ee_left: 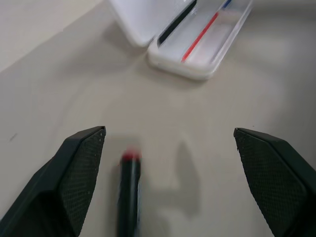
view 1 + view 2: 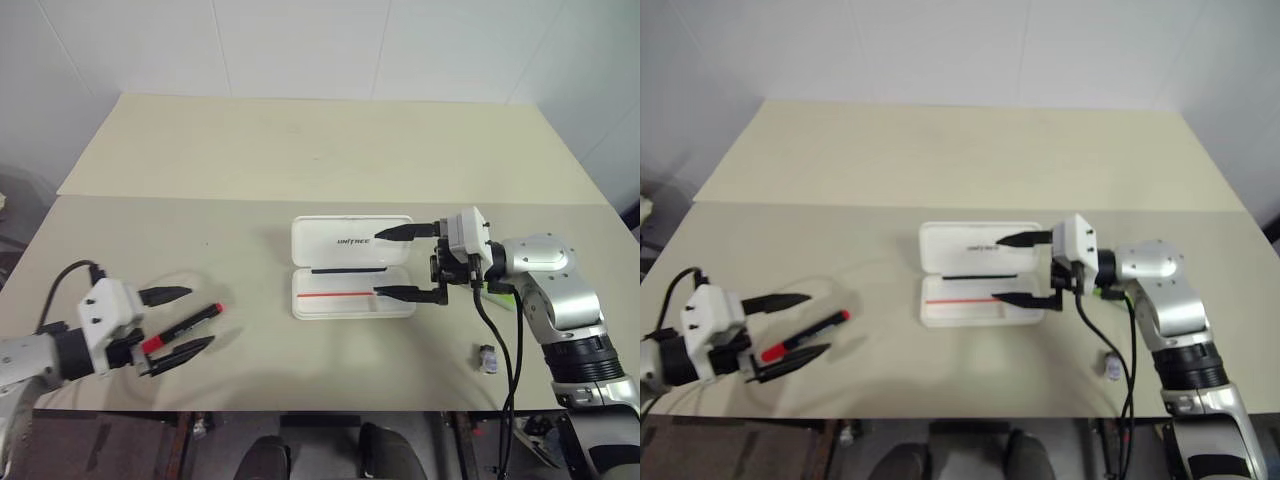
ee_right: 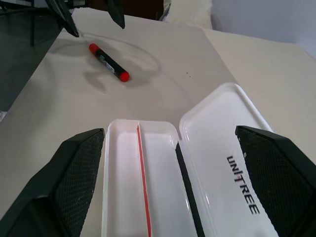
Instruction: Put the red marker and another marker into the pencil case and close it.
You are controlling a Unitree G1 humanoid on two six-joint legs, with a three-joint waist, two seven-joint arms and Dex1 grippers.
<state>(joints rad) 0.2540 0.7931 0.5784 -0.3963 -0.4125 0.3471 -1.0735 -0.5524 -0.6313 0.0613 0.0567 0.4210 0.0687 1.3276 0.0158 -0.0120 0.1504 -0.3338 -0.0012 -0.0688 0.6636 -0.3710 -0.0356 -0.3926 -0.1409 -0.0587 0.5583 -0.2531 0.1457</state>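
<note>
The pencil case (image 2: pixel 350 300) lies open at the table's middle, its white lid (image 3: pixel 232 143) flat behind the tray, a thin red stripe inside. My right gripper (image 2: pixel 378 265) hovers open at the case's right end, one finger over the lid and one over the tray. The red marker (image 2: pixel 190 322) lies on the table at the front left, between the spread fingers of my open left gripper (image 2: pixel 200 318), which is not touching it. A green sliver of another marker (image 2: pixel 497 290) shows behind my right wrist; the rest is hidden.
A small grey-purple stub (image 2: pixel 488 358) lies near the front edge at the right. The table (image 2: pixel 300 150) stretches bare behind the case. The front edge is crossed by both arms.
</note>
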